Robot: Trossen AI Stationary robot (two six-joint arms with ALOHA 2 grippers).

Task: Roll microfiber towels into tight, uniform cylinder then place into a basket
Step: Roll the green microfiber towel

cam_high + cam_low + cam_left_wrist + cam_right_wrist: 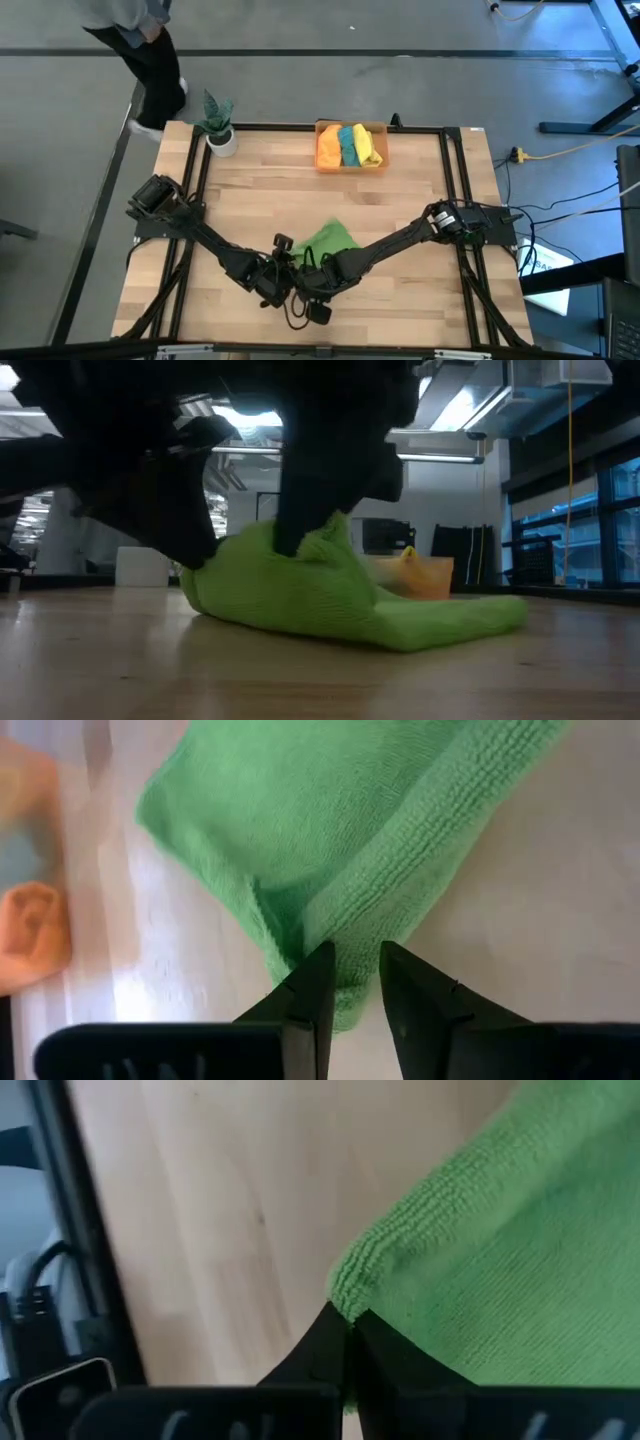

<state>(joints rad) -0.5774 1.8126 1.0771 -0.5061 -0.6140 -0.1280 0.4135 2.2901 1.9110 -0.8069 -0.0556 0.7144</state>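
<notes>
Towel (328, 240), light green, lies crumpled near the front middle of the wooden table (420, 190), partly folded over itself, with one flat corner trailing out across the boards in the low view. Both arms reach in low from the two front sides and meet at its near edge.

The left gripper (350, 982) sits at a folded corner of the green towel (330, 830); its two dark fingers (312, 995) stand a little apart with the thick hem lying between them, so it appears to hold that edge loosely.

The right gripper (347, 1342) is pinched tight on the towel's edge (480, 1270), with the fingertips pressed together and a small bunch of green pile rising just above them.

In the low view the cloth (330, 595) heaps up under the dark arms, lifted where they hold it.

At the far side of the table stands the orange basket (322, 160), well apart from the green towel. It holds three rolled towels side by side: orange (329, 146), teal (349, 145) and yellow (368, 146).

A white pot with a plant (219, 128) stands at the far left corner. A person's legs (155, 70) show on the floor beyond it.
</notes>
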